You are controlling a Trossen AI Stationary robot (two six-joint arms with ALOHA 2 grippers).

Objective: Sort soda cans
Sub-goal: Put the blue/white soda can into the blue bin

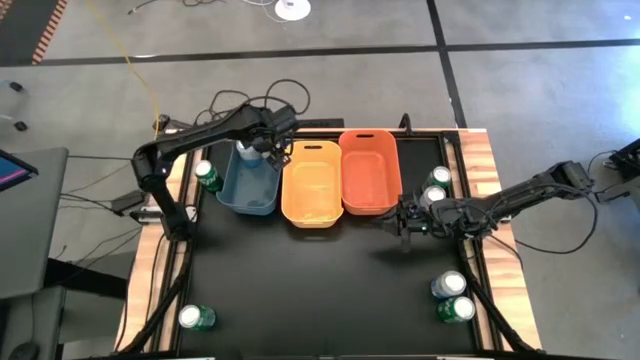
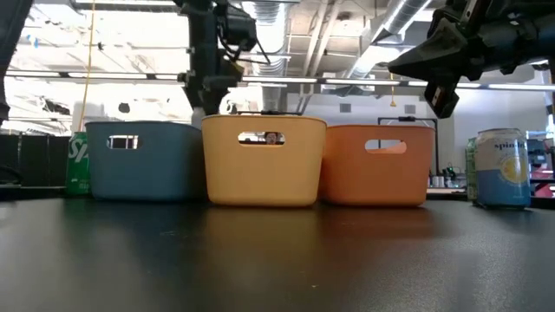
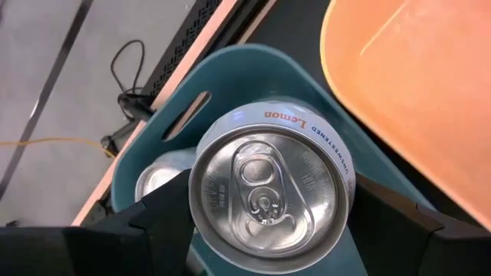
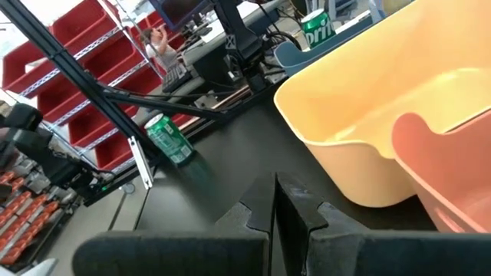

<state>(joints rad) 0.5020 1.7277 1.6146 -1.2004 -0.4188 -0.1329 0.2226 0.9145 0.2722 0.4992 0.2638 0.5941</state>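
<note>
Blue plastic bin: I see it at the desk's far edge, a can already inside.
Left claw: I have it pinching a silver-topped lemon soda can above that bin.
Right claw: pressed together, empty, near the orange plastic bin.

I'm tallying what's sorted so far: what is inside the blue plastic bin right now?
The left wrist view shows one silver-topped can lying inside the blue plastic bin. The left gripper holds a blue-silver lemon can above it, hiding most of the bin's floor.
</note>
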